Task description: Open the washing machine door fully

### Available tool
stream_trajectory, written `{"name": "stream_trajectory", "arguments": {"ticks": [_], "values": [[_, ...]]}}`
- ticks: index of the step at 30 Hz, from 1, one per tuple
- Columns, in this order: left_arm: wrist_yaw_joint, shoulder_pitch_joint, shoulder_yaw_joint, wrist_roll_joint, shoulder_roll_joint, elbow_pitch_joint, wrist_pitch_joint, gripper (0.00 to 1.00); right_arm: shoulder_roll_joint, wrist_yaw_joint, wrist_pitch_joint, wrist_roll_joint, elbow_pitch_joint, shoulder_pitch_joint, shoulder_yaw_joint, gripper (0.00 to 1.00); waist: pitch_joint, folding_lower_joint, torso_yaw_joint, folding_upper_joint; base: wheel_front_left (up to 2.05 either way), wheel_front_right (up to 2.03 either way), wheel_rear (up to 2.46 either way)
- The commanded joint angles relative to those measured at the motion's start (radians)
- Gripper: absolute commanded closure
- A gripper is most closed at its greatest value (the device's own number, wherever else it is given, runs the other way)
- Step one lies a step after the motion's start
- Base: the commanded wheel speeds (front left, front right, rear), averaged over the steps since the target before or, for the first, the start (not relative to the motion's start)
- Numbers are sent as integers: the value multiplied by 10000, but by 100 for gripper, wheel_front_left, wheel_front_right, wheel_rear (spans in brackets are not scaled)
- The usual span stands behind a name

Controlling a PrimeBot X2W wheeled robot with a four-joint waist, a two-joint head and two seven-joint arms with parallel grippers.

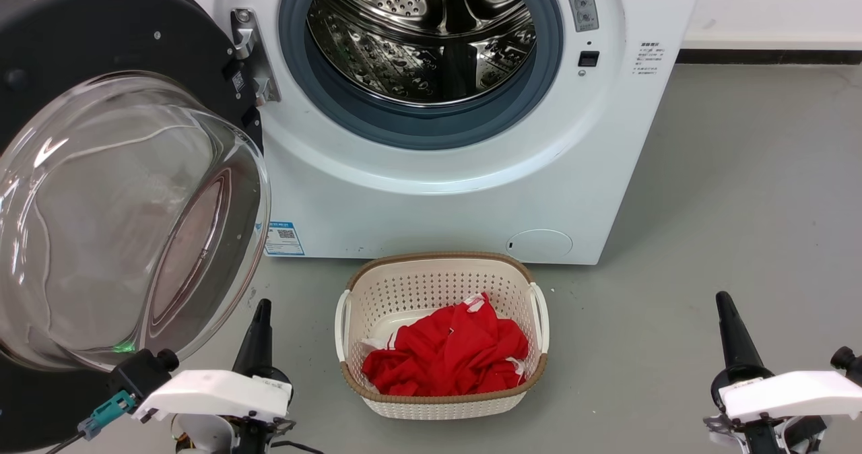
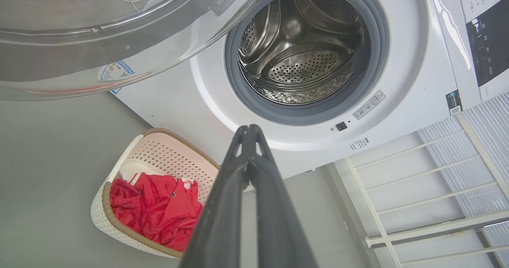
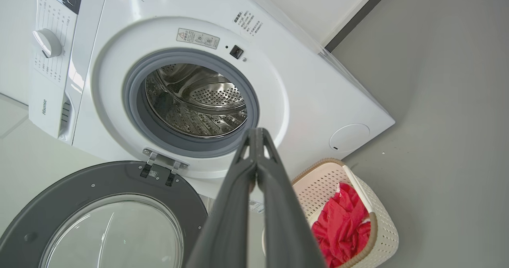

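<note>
Left claw [image 2: 249, 129]: both fingers pressed together tip to tip, holding nothing, touching nothing. It sits low, near the lower edge of the door's glass but apart from it.
Right claw [image 3: 257, 132]: same, fingers fully together, empty, over bare floor [image 1: 741, 205] well to the right of the basket.

Washing machine door [image 1: 135, 50]: swung out on the robot's left, hanging off a metal hinge [image 1: 252, 56] at the left edge of the opening. Glossy black round disc, with a clear domed glass bowl [image 1: 121, 218] bulging toward the head camera.

Washing machine [image 1: 431, 191]: white front-loader with smooth panels. A grey rubber ring [image 1: 404, 127] surrounds a perforated steel drum [image 1: 421, 36]. Blue sticker [image 1: 283, 238] low left, small round flap [image 1: 539, 244] low right.

Basket [image 1: 444, 275]: cream perforated plastic, brown rim, white side handles, on the floor just in front of the washer, between the two claws. Inside is a crumpled red cloth [image 1: 448, 356] with some white showing at its edges.
</note>
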Motion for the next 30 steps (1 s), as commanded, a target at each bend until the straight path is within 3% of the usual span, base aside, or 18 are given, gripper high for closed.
{"name": "stream_trajectory", "arguments": {"ticks": [1,30], "values": [[-84,-263,83,-311,64,-73,70,100,1,-2,76,313,-54,-217,-31,100,-4,0,-6,0,0,0,0],[-483,-324,640,-3409,45,72,848,100,3,-4,807,3378,202,-536,-167,100,-83,0,-138,0,0,0,0]]}}
